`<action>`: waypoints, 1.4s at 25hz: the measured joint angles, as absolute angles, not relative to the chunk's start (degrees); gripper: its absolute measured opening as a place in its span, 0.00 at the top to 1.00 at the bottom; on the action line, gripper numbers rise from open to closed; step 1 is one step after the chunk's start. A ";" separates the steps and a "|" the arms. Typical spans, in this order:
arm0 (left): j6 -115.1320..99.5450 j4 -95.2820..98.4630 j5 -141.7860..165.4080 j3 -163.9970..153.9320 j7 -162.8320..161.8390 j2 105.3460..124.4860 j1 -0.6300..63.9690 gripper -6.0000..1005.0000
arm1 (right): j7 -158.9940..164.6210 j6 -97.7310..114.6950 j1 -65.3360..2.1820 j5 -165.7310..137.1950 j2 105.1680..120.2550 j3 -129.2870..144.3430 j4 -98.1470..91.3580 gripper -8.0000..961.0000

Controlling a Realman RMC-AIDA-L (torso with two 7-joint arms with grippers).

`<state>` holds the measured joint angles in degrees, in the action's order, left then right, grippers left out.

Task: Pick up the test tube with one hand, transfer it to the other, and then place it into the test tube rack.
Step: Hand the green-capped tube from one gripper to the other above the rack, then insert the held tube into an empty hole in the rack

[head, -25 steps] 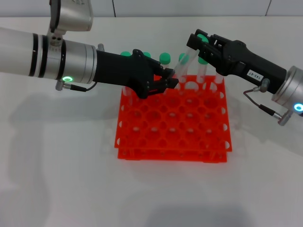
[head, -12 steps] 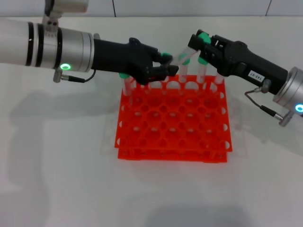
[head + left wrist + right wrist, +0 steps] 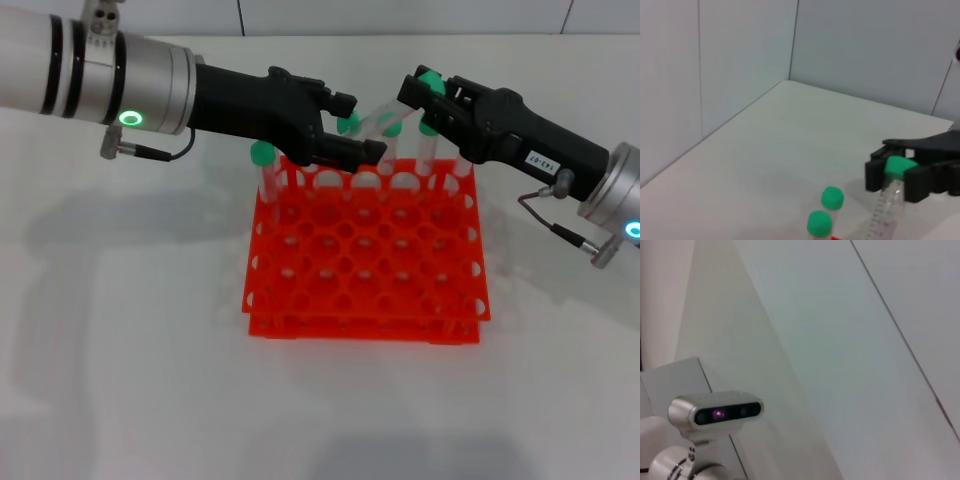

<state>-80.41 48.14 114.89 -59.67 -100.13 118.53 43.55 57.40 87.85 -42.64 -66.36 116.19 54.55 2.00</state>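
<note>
The test tube (image 3: 385, 115) hangs slanted above the back row of the orange-red rack (image 3: 365, 260). My right gripper (image 3: 425, 90), the one with the white label, is shut on its green-capped end; the left wrist view shows this grip (image 3: 897, 172) and the tube (image 3: 887, 205) running down from it. My left gripper (image 3: 358, 125) is at the tube's lower end with its fingers spread apart, one above and one below the tube. Several other green-capped tubes stand in the rack's back row.
Two standing tubes show in the left wrist view (image 3: 832, 197). One tube (image 3: 264, 160) stands at the rack's back left corner, under my left arm. White table lies all around the rack. The right wrist view shows only pale surfaces and my left arm with its wrist camera (image 3: 715, 412).
My left gripper has risen from the rack's back row and its fingers have spread apart. The tube has tilted flatter. My right gripper has closed further, onto the capped end.
</note>
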 joint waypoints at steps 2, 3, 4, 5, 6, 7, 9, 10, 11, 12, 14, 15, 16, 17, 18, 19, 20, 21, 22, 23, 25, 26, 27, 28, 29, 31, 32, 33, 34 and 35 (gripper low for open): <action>-81.96 51.46 114.88 -59.82 -102.63 118.63 42.69 0.37 | 57.71 87.87 -42.31 -66.35 116.18 54.71 1.28 0.72; -82.74 53.18 114.89 -59.75 -104.01 118.65 42.24 0.33 | 57.91 87.85 -42.08 -66.38 116.17 54.80 0.90 0.72; -83.82 55.77 114.77 -59.66 -105.84 118.65 41.73 0.28 | 58.41 87.86 -41.46 -66.42 116.17 54.96 -0.02 0.72; -84.87 58.48 114.72 -59.60 -107.77 118.67 41.13 0.23 | 58.97 87.88 -40.81 -66.49 116.18 55.19 -0.97 0.72; -85.79 61.53 114.62 -59.51 -109.88 118.69 40.59 0.19 | 59.68 87.94 -40.01 -66.50 116.18 55.55 -2.15 0.72; -86.48 64.90 114.69 -59.53 -112.40 118.76 39.79 0.18 | 60.23 87.97 -39.44 -66.49 116.17 55.96 -3.13 0.72; -87.57 71.53 115.04 -59.67 -118.14 118.72 37.90 0.15 | 61.74 87.86 -38.25 -66.48 116.07 57.36 -5.77 0.72; -88.10 74.91 115.27 -59.73 -121.20 118.57 36.69 0.14 | 62.09 87.75 -38.07 -66.50 116.06 57.95 -6.52 0.72; -88.55 77.26 115.66 -59.70 -123.59 118.39 35.65 0.12 | 62.39 87.66 -37.93 -66.49 116.03 58.54 -7.32 0.72; -89.31 80.91 116.12 -59.62 -126.54 118.11 34.07 0.11 | 62.77 87.50 -37.91 -66.50 115.99 59.17 -8.02 0.72; -90.70 86.28 117.37 -59.45 -130.58 117.76 31.27 0.11 | 63.66 87.16 -37.84 -66.50 115.84 60.32 -9.44 0.72; -91.41 89.02 117.98 -59.44 -132.14 117.65 29.66 0.11 | 64.36 86.76 -37.77 -66.50 115.72 61.14 -10.52 0.72; -91.96 90.58 118.52 -59.41 -132.92 117.64 28.48 0.11 | 65.08 86.22 -37.67 -66.50 115.60 62.09 -11.67 0.71; -92.44 92.89 118.86 -59.43 -133.33 117.70 26.72 0.11 | 65.47 85.87 -37.63 -66.50 115.56 62.71 -12.40 0.71; -92.85 94.98 119.41 -59.38 -133.54 117.81 24.81 0.11 | 66.10 85.22 -37.56 -66.50 115.51 63.66 -13.49 0.71; -93.09 97.19 119.84 -59.37 -133.55 117.99 22.73 0.11 | 66.54 84.76 -37.50 -66.50 115.50 64.36 -14.32 0.71; -93.11 98.65 119.97 -59.34 -133.51 118.13 21.15 0.11 | 67.24 83.99 -37.47 -66.50 115.49 65.37 -15.39 0.71; -93.12 100.89 120.10 -59.32 -133.39 118.35 18.70 0.11 | 67.74 83.43 -37.46 -66.50 115.48 66.11 -16.14 0.71; -93.12 101.94 120.20 -59.31 -133.29 118.49 17.23 0.11 | 67.97 83.17 -37.45 -66.50 115.47 66.47 -16.48 0.71; -93.07 103.90 120.12 -59.16 -133.07 118.72 14.50 0.11 | 68.36 82.90 -37.45 -66.50 115.43 67.00 -17.01 0.71; -92.92 106.07 119.52 -58.66 -132.04 118.94 10.43 0.11 | 68.95 82.63 -37.45 -66.50 115.31 67.74 -17.73 0.71; -92.80 106.57 118.56 -58.34 -130.94 119.02 8.61 0.11 | 69.25 82.52 -37.51 -66.62 115.27 67.98 -18.06 0.71; -92.66 106.89 117.33 -57.89 -129.52 119.12 6.54 0.11 | 69.51 82.41 -37.60 -66.82 115.23 68.16 -18.36 0.71; -92.61 106.90 115.59 -57.49 -127.49 119.25 4.54 0.11 | 69.82 82.25 -37.73 -67.21 115.21 68.25 -18.82 0.71; -92.51 106.86 114.13 -57.17 -126.03 119.34 3.00 0.11 | 70.23 81.95 -37.82 -67.70 115.20 68.31 -19.42 0.71; -91.80 106.14 109.76 -56.54 -121.10 119.57 -1.41 0.11 | 71.03 81.39 -37.90 -68.57 115.20 68.34 -20.51 0.71; -91.14 105.54 107.83 -56.36 -119.03 119.62 -3.46 0.11 | 71.46 81.13 -37.86 -68.98 115.20 68.39 -21.16 0.71; -90.48 104.80 106.42 -56.33 -117.32 119.65 -5.17 0.11 | 71.78 80.99 -37.78 -69.32 115.18 68.41 -21.58 0.71; -89.69 103.68 104.87 -56.30 -115.39 119.66 -6.77 0.11 | 72.13 80.91 -37.68 -69.61 115.17 68.45 -22.04 0.71; -88.97 102.32 103.57 -56.27 -113.32 119.66 -8.25 0.11 | 72.43 80.80 -37.56 -69.84 115.13 68.48 -22.40 0.71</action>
